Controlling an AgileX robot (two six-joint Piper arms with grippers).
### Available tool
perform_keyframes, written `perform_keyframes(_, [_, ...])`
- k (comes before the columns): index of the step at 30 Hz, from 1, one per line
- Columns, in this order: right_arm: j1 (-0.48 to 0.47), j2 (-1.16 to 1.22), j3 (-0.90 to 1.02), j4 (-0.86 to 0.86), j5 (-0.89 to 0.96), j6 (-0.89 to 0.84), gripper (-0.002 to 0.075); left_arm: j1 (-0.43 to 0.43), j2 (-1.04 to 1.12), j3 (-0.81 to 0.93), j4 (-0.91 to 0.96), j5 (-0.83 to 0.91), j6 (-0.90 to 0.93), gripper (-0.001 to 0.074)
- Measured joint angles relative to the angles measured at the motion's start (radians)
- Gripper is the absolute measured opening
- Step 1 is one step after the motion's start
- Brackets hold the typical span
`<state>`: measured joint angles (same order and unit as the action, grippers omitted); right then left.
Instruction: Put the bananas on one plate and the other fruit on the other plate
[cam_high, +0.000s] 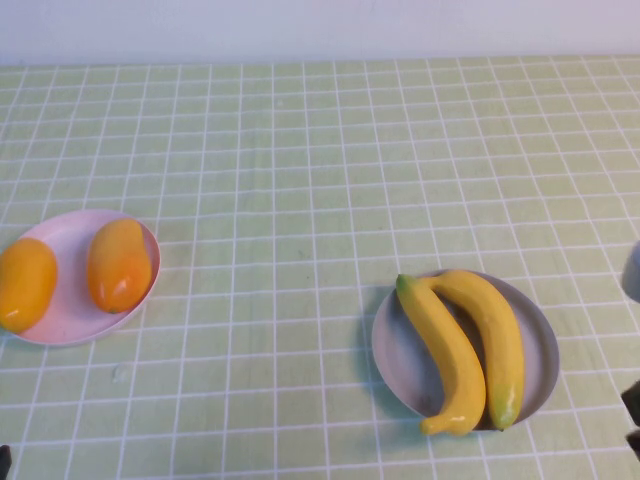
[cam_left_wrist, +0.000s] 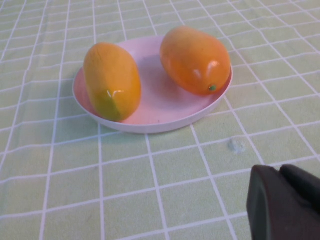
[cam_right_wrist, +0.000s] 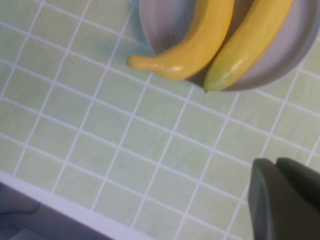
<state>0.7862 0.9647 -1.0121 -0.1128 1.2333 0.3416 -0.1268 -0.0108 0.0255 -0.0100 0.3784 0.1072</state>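
We note two bananas (cam_high: 462, 345) on the grey-blue plate (cam_high: 535, 340), two mangoes (cam_high: 118, 265) on the pink plate (cam_high: 70, 310). Left gripper (cam_left_wrist: 286, 204) and right gripper (cam_right_wrist: 286, 197) hover closed above checked tablecloth (cam_high: 300, 160), empty.

- The left-hand plump orange-yellow glossy fruit (cam_high: 24, 284) on the round pale pink plate (cam_high: 70, 318) is cut by the high view's edge.
- The right wrist view crops the round grey-blue plate (cam_right_wrist: 272, 70) and both curved yellow toy bananas (cam_right_wrist: 200, 45).
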Motion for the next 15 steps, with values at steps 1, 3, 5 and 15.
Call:
perform_keyframes(1, [0.0, -0.018, 0.007, 0.011, 0.007, 0.0, -0.0014, 0.0, 0.0, 0.0, 0.0, 0.0, 0.0, 0.0001])
perform_keyframes(3, [0.0, -0.056, 0.016, 0.035, 0.013, -0.008, -0.0015, 0.0, 0.0, 0.0, 0.0, 0.0, 0.0, 0.0001])
perform_keyframes(5, [0.0, -0.079, 0.019, 0.042, 0.016, -0.057, -0.0015, 0.0, 0.0, 0.0, 0.0, 0.0, 0.0, 0.0001])
perform_keyframes(15, [-0.017, -0.113, 0.158, 0.053, -0.221, -0.2, -0.0015, 0.0, 0.0, 0.0, 0.0, 0.0, 0.0, 0.0001])
